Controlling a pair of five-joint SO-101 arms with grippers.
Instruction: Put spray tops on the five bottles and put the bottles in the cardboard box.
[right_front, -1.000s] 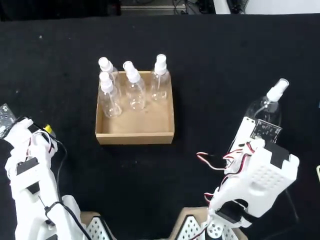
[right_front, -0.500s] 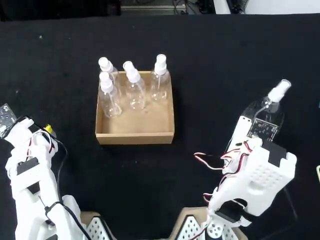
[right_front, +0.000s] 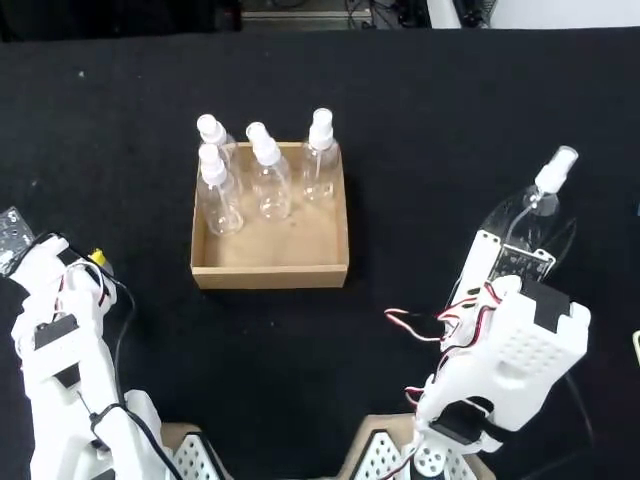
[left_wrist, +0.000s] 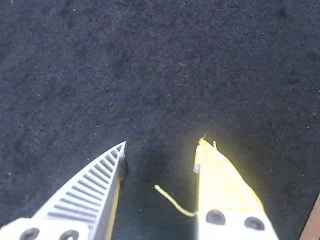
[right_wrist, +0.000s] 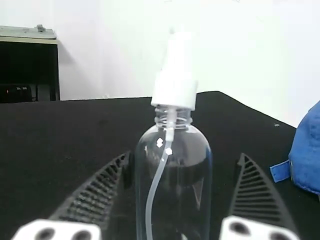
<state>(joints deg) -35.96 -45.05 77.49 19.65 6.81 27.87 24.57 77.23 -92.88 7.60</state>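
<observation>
Since a second ago the right arm has edged forward. The right gripper (right_wrist: 184, 156), with ribbed dark fingers, stands apart around one clear round-shouldered plastic bottle (right_wrist: 172, 195) wearing a white spray top (right_wrist: 175, 75) — a visible gap on one side. The left gripper (left_wrist: 160, 155) has one white finger and one yellow, spread over fuzzy black cloth (left_wrist: 150, 60). Four capped bottles (right_front: 272, 190) stand upright in the square cardboard box (right_front: 270, 273) — well apart from both arms.
</observation>
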